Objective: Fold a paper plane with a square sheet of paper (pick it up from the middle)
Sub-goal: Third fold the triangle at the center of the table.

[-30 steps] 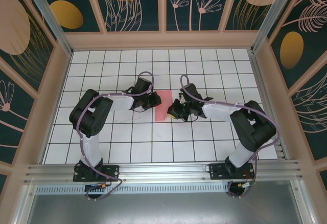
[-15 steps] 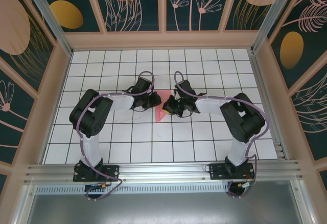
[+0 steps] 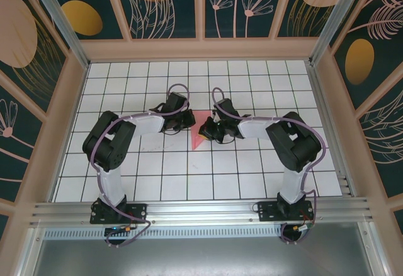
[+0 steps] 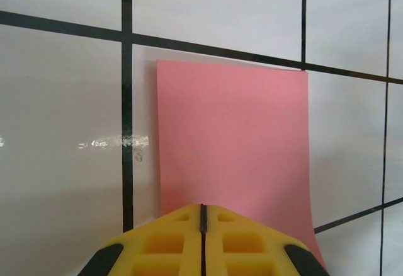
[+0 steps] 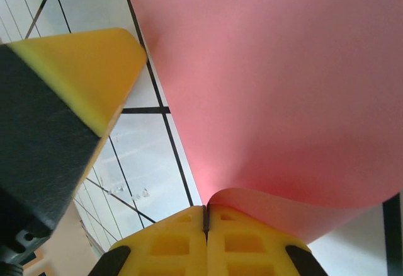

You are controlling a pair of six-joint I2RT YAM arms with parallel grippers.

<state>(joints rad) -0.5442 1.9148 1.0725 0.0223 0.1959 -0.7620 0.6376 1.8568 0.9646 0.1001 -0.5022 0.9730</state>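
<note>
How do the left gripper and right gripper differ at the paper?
The left gripper sits at an edge of the square sheet of paper that lies mostly flat on the board; the right gripper pinches an edge that curls up. In the top view the left gripper reaches from the sheet's left, the right gripper from its right. Both are shut and yellow-tipped.

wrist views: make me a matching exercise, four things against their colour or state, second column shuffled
1 square sheet of paper
2 gridded board
3 left gripper
4 right gripper

a shut on a curled-up paper edge
b pink-red
c shut, tips over flat paper
d white with black lines

Pairs: 1-b, 2-d, 3-c, 4-a
</note>
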